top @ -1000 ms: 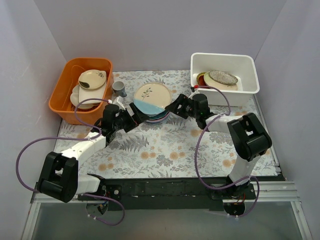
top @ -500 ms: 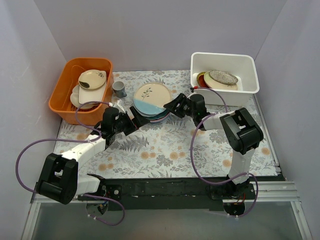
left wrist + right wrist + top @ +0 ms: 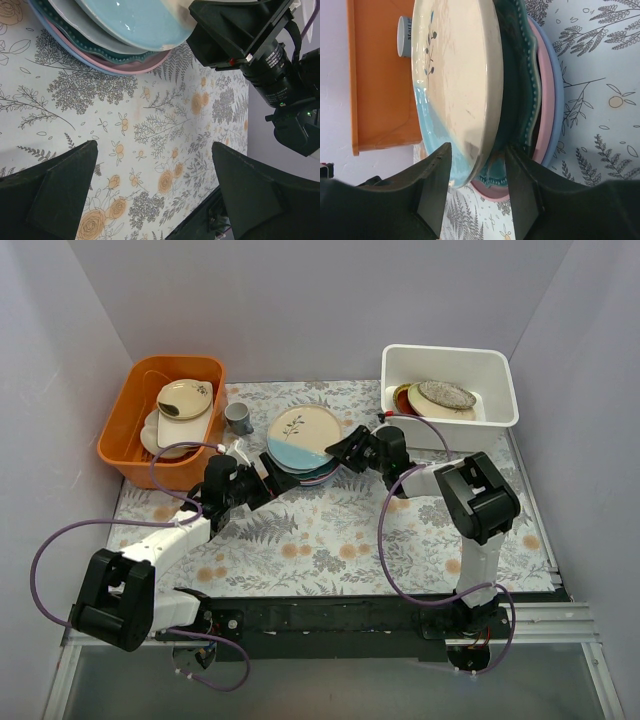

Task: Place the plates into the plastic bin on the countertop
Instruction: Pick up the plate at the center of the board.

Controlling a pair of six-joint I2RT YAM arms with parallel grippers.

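A stack of plates [image 3: 300, 440] lies on the floral countertop [image 3: 330, 530]: a cream-and-blue leaf-sprig plate [image 3: 455, 85] on top, then teal scalloped [image 3: 520, 85], pinkish [image 3: 546, 100] and light blue [image 3: 559, 105]. My right gripper [image 3: 479, 185] is open, its jaws straddling the top plate's right rim, one finger under it; it also shows from above [image 3: 338, 448]. My left gripper [image 3: 155, 195] is open and empty over bare countertop just left-front of the stack [image 3: 268, 476]. The white plastic bin [image 3: 450, 352] at the back right holds a few plates [image 3: 440, 397].
An orange tub [image 3: 125, 425] with beige dishes [image 3: 182, 400] stands at the back left. A small grey cup [image 3: 238, 417] sits between it and the stack. Purple-grey walls close in the back and sides.
My right gripper has slid left onto the top plate's rim. My left gripper has shifted slightly beside the stack. The plates stay in place.
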